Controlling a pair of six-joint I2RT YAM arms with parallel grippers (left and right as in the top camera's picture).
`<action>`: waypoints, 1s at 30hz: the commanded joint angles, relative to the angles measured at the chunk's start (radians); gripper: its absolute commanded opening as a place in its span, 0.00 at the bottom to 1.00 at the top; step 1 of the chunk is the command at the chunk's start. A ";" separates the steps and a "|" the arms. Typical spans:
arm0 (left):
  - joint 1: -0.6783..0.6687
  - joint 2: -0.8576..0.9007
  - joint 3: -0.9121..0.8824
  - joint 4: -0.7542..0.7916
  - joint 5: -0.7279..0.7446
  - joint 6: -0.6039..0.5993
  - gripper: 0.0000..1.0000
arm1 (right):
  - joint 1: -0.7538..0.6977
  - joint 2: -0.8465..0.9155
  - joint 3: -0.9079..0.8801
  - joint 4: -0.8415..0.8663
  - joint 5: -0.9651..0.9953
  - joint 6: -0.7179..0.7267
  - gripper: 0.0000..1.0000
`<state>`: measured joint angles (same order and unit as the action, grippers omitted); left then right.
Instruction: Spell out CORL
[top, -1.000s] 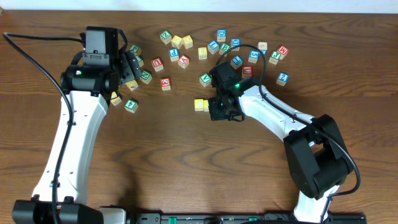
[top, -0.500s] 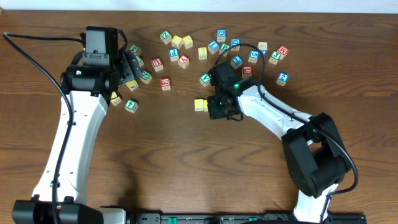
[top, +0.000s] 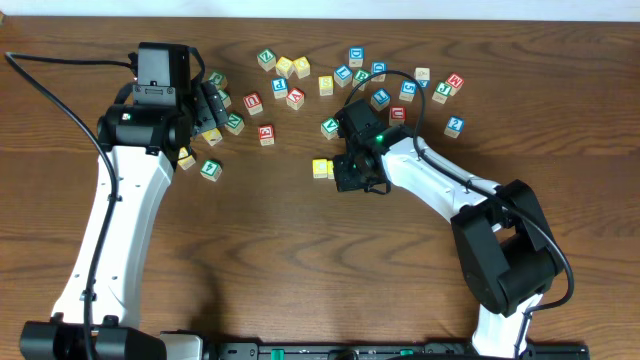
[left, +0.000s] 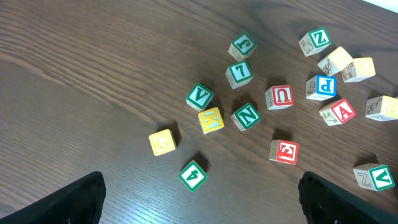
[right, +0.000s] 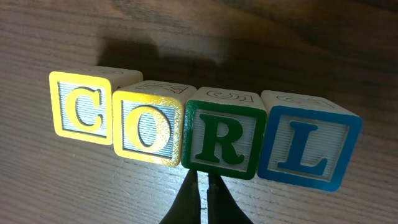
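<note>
C block (right: 81, 115), O block (right: 148, 127), R block (right: 219, 142), L block (right: 306, 146) in one touching row (left to right); right claw (right: 202, 193) pressed together just beside R block; left claw (left: 200, 186) spread.

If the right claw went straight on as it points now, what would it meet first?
Probably the green R block, directly ahead of the shut right claw; depth is unclear.

The left gripper (left: 208, 202) is hanging with its jaws spread wide, while the right gripper (right: 200, 198) is reaching forward with jaws pressed together.
</note>
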<state>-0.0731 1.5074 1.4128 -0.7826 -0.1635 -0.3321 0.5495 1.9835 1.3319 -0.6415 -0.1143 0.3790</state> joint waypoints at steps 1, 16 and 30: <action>0.003 -0.004 0.005 -0.002 -0.006 0.010 0.97 | 0.006 0.006 -0.002 0.000 0.008 0.008 0.01; 0.003 -0.004 0.005 -0.002 -0.006 0.010 0.98 | -0.042 -0.312 0.018 -0.108 0.011 -0.014 0.03; 0.003 -0.004 0.005 -0.002 -0.006 0.010 0.98 | -0.235 -0.667 0.018 -0.341 0.142 -0.029 0.53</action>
<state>-0.0731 1.5074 1.4128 -0.7822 -0.1635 -0.3321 0.3431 1.3777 1.3342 -0.9657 -0.0170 0.3561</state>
